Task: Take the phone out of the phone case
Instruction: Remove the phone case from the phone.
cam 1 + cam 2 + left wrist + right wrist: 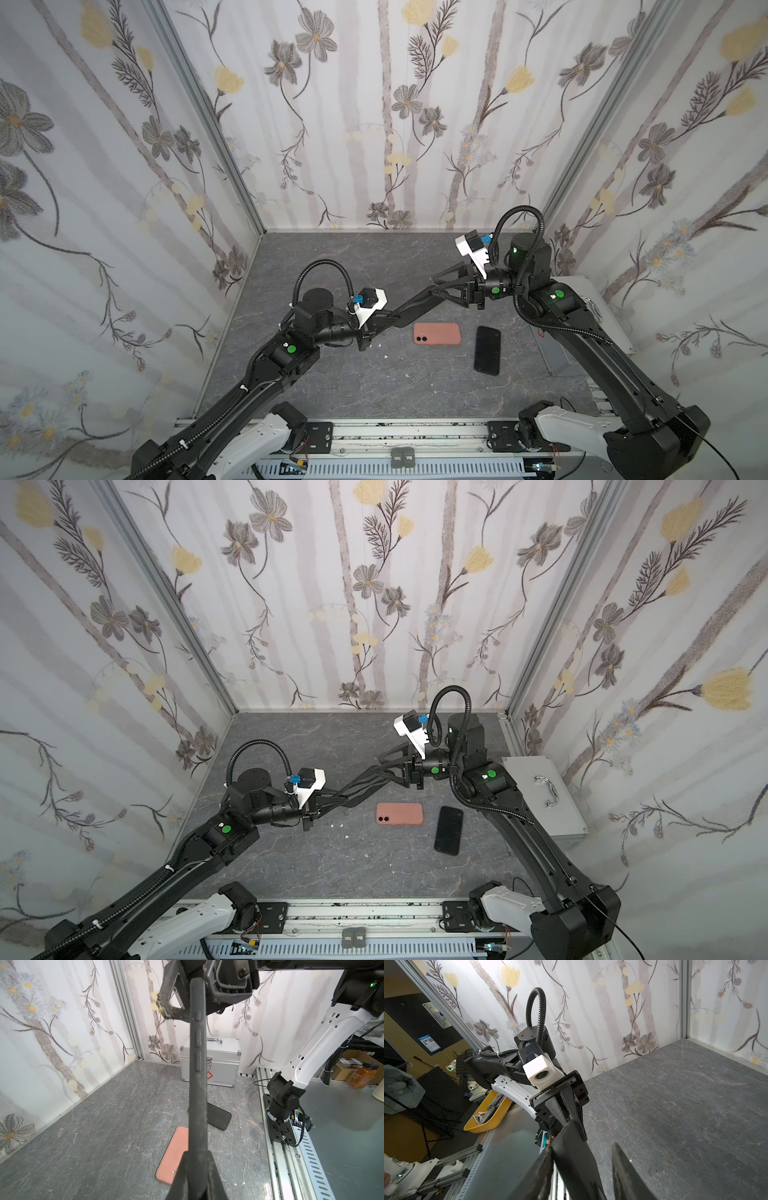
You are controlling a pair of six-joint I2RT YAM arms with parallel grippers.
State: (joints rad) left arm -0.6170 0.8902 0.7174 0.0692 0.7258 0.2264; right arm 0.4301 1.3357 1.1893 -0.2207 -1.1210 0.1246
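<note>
A black phone case (197, 1084) hangs edge-on above the table, its raised button covers showing; whether anything sits inside it I cannot tell. My left gripper (197, 1159) is shut on one end of it (395, 321). My right gripper (581, 1147) straddles the other end (436, 286). Its jaws stand apart: one finger (546, 1167) touches the case and the other (623, 1167) is clear of it. A flat black phone (487, 350) lies on the table below, to the right. The case (361, 785) spans both grippers in both top views.
A salmon-pink phone or case (437, 333) lies back up with two lens holes, beside the black phone. A silver aluminium box (544, 796) with a handle stands at the right wall. Small white crumbs (337, 825) dot the grey table (332, 386). A metal rail (374, 436) runs along the front.
</note>
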